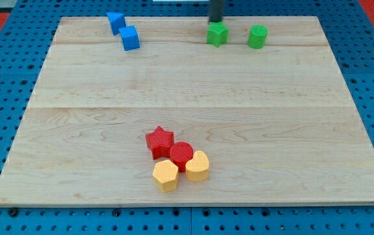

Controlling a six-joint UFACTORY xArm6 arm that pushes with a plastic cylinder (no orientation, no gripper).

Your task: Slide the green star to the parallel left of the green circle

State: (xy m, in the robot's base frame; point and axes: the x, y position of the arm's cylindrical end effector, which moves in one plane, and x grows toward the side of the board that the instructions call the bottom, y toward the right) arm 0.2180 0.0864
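Green star [217, 34]: sits near the bench's top edge, a little right of the middle of the view, resting flat on the wood.
Green circle [258, 36]: on the same line across the view as the green star, to the star's right, with a clear strip of bare wood between the two; they do not touch.
Tip [217, 21]: the dark rod comes down from the view's top edge and its lower end stands directly above the green star in the view, at the star's far side; whether it touches the star or is just beside it cannot be told.
Hand: the arm carries no hand, only the straight rod, so no spread or pinched state can be told.
Blue blocks: two of them at the view's upper left, well apart from the green pair; the upper blue block [115, 21] sits near the top edge, and the lower blue block [130, 38] lies just below and to its right, the two very close or touching at a corner.
Red star [159, 141]: in the lower middle of the bench, at the upper left of a tight cluster.
Red circle [181, 155]: pressed against the red star's lower right.
Yellow blocks: the left yellow block [166, 175], which looks hexagonal, lies below the red star; the right yellow block [197, 166], rounded, lies against the red circle's right.
Bench [291, 130]: pale wooden board on a blue perforated surface.
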